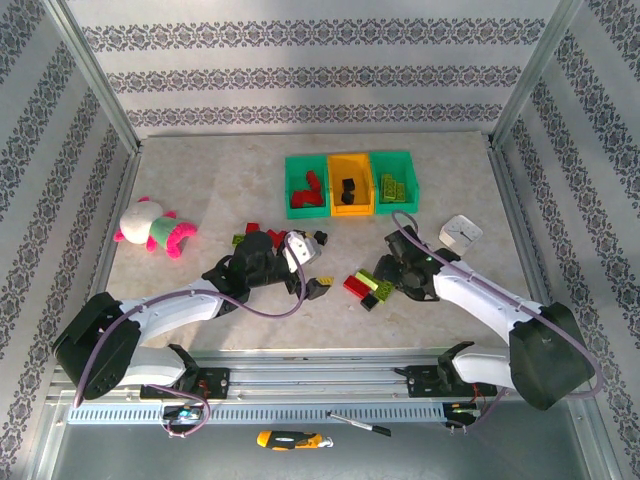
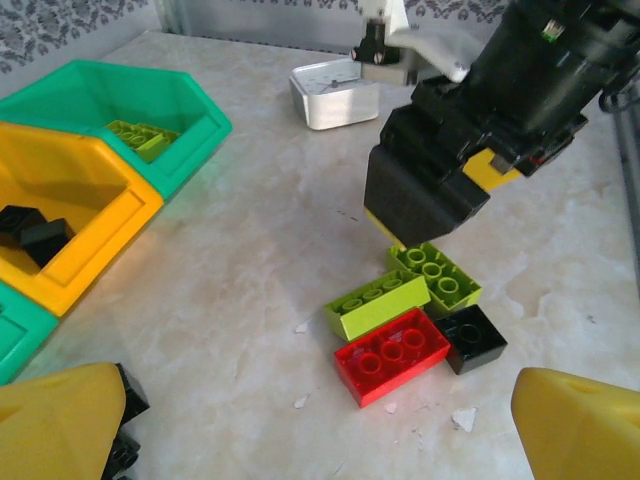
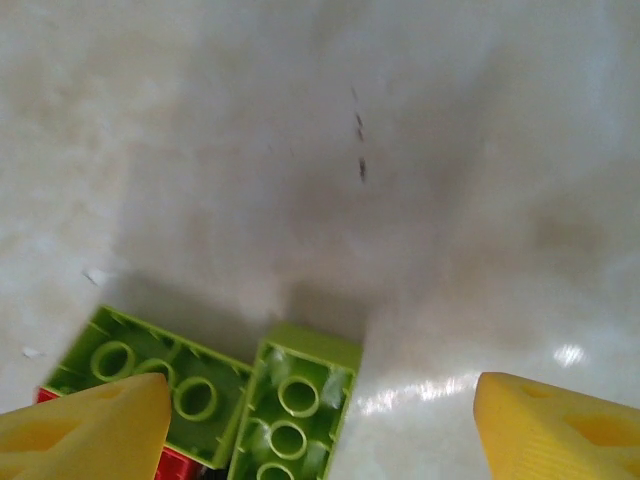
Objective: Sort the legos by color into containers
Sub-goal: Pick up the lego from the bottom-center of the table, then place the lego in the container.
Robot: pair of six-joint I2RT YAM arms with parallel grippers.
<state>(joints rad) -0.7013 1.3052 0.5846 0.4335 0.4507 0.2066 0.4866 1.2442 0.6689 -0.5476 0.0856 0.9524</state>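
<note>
- Yellow fingertips (image 3: 85,430) of right gripper (image 3: 322,430) are spread wide and empty, straddling two lime bricks (image 3: 290,420) at frame bottom.
- Left gripper (image 2: 320,425) is open too, holding nothing.
- Legos: loose cluster (image 1: 365,285) centre of top view, second pile (image 1: 255,229) to its left, some already in containers (image 1: 348,185) at upper centre.
- Bricks are probably light, rigid and slick. Pinch the long flat sides, not the studs.

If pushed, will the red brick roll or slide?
Probably slide: the red brick lies flat and boxy on the smooth table. It looks like stiff, glossy plastic, so perhaps slippery. It lies against a lime brick, which may shift too.
</note>
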